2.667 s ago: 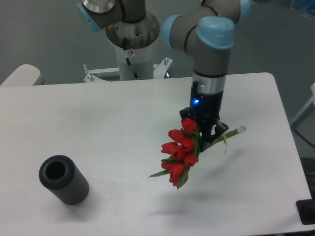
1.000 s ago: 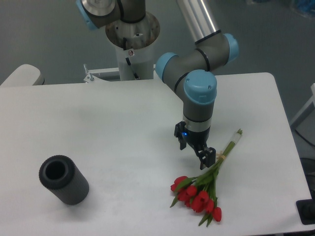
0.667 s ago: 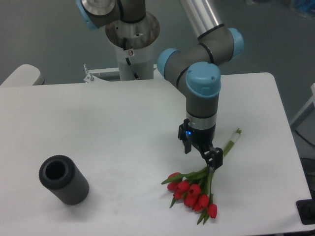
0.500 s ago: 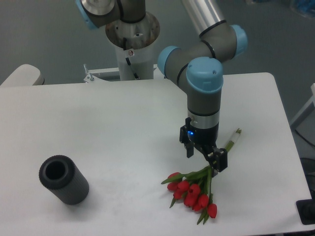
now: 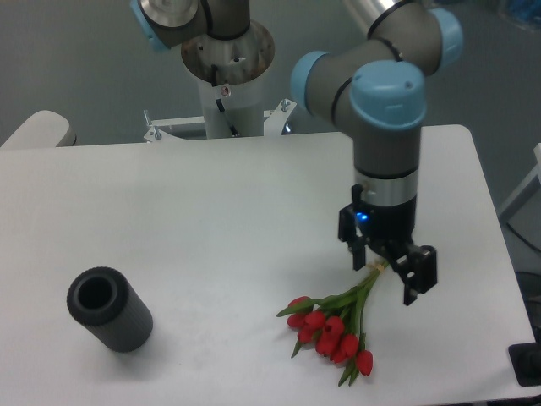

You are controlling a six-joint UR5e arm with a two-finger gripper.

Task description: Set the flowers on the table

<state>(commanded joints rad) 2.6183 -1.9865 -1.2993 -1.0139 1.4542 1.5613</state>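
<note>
While the gripper [image 5: 389, 275] hangs with fingers apart, red tulips [image 5: 330, 328] with green stems lie flat on the white table [image 5: 211, 228] just below-left.

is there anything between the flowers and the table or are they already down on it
Nothing visible stands between them. The flowers lie flat on the table, blooms toward the near edge. The gripper hangs open above the stem end, holding nothing. The dark ribbed cylinder lies far off to the side, well clear.

A plain grey floor [image 5: 84, 59] lies under even light.
</note>
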